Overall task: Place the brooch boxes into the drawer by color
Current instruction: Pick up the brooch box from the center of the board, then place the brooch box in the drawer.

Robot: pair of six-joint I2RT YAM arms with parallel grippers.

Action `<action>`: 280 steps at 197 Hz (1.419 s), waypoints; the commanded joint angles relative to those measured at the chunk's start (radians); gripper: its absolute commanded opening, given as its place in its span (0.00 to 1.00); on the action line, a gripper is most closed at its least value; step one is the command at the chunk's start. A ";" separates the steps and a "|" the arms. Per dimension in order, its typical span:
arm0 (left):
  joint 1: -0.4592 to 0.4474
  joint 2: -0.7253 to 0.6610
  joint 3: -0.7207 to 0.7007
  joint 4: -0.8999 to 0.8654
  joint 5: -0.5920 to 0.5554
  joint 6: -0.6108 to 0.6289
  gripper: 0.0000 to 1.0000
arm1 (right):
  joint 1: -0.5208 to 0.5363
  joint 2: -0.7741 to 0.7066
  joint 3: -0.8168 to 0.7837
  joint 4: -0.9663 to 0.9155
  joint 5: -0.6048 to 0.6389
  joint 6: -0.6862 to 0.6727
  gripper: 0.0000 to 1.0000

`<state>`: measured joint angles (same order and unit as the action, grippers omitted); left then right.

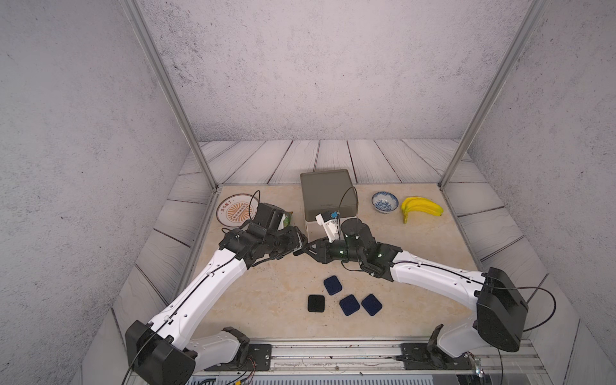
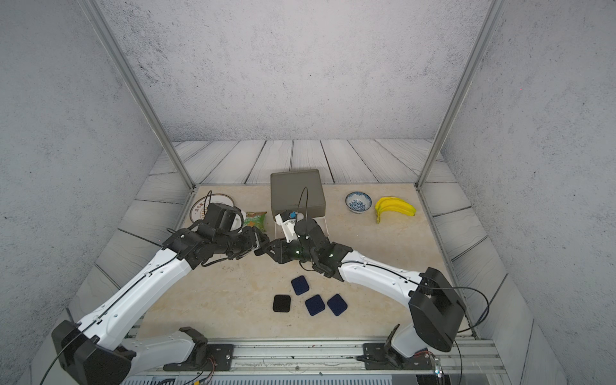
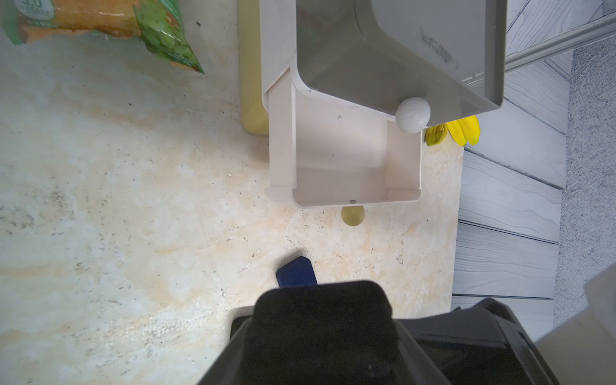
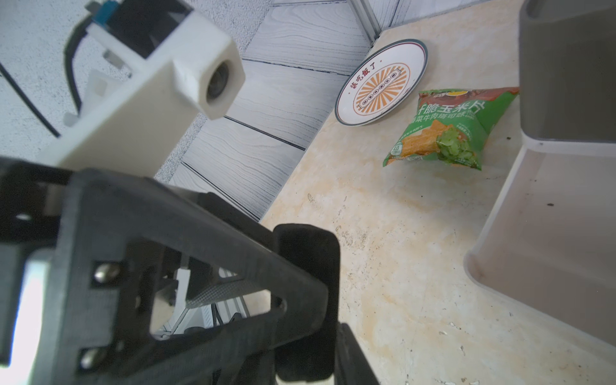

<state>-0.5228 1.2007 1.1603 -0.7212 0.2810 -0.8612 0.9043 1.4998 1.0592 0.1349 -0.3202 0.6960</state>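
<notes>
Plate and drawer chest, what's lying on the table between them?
A green snack packet lies between the plate and the chest. The right wrist view shows it plainly; in both top views the left arm partly hides it.

My left gripper [image 1: 300, 240] and right gripper [image 1: 297, 252] meet tip to tip just in front of the grey-topped boxy plastic chest of drawers [image 1: 328, 191]. My jaws are too dark to read. Nearer my bases lie a flat black rounded-square box [image 1: 316, 303], a rear navy blue box [image 1: 332, 285], a middle navy blue box [image 1: 349, 305] and a right navy blue box [image 1: 371, 304]. A yellow banana bunch [image 1: 421, 206] sits beside a blue-patterned china bowl [image 1: 385, 201].
</notes>
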 commanded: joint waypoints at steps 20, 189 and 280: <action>-0.002 -0.015 -0.010 0.003 0.038 0.002 0.45 | 0.002 0.009 0.007 0.064 0.009 0.008 0.33; 0.252 -0.037 0.027 -0.160 -0.034 0.222 0.98 | -0.082 -0.155 -0.115 -0.045 0.117 -0.004 0.18; 0.287 -0.203 -0.242 -0.081 -0.022 0.231 0.98 | -0.263 0.039 0.043 -0.150 -0.003 -0.032 0.17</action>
<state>-0.2379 1.0149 0.9459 -0.8200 0.2584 -0.6464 0.6418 1.4845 1.0191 0.0067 -0.2634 0.6956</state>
